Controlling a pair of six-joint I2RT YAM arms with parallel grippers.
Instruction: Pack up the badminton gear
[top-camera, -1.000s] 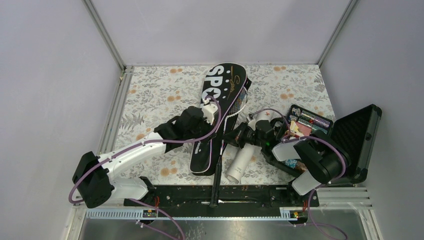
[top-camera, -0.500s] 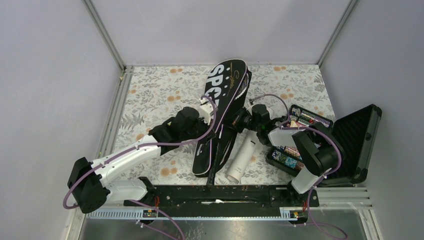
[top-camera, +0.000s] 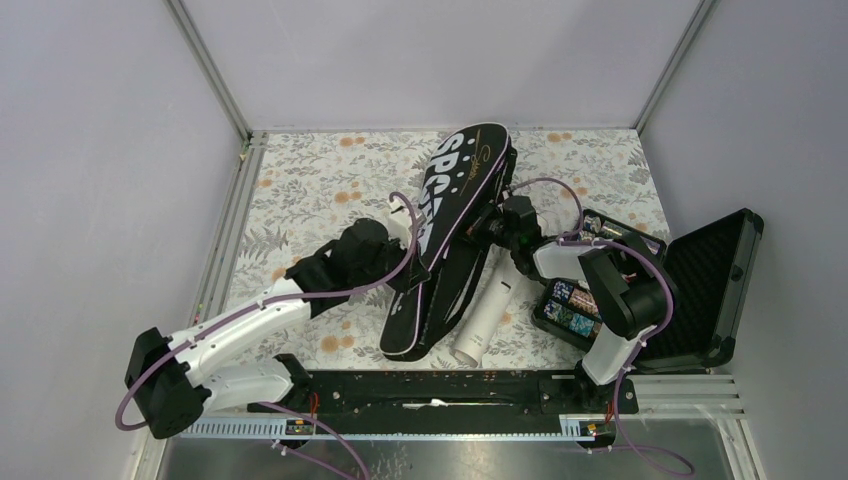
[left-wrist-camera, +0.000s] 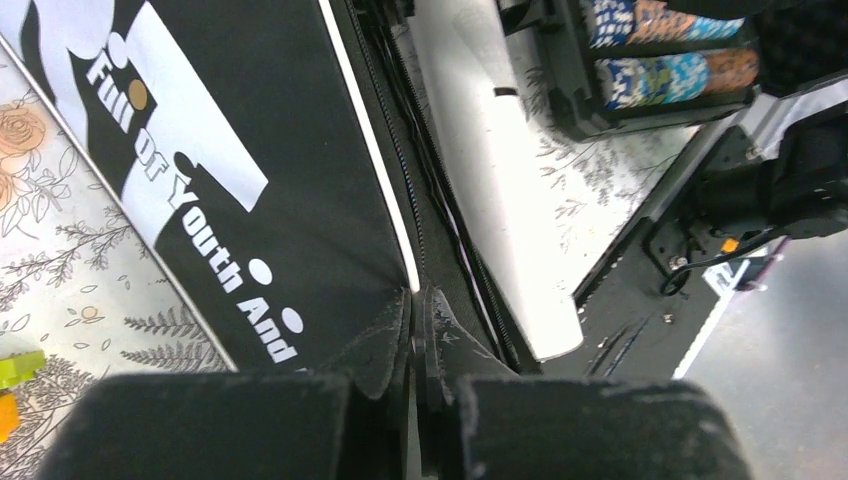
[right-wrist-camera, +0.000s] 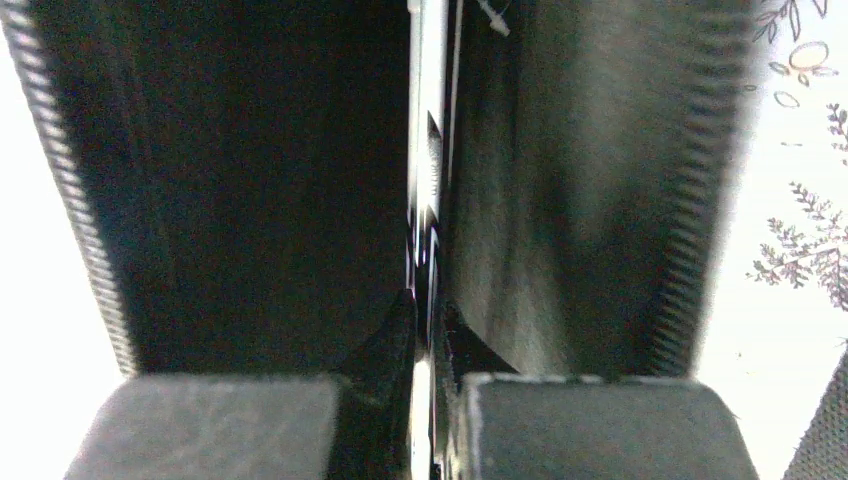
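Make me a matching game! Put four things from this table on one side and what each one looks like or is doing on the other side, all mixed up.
Things:
1. black bag
2. white tube
3. hard case
4. left gripper

Clues:
A. its lid stands open
B. shut, pinching the bag's edge
C. has big white letters on it
D. lies on the flowery tablecloth beside the bag

Pairs: 1-C, 2-D, 3-A, 4-B
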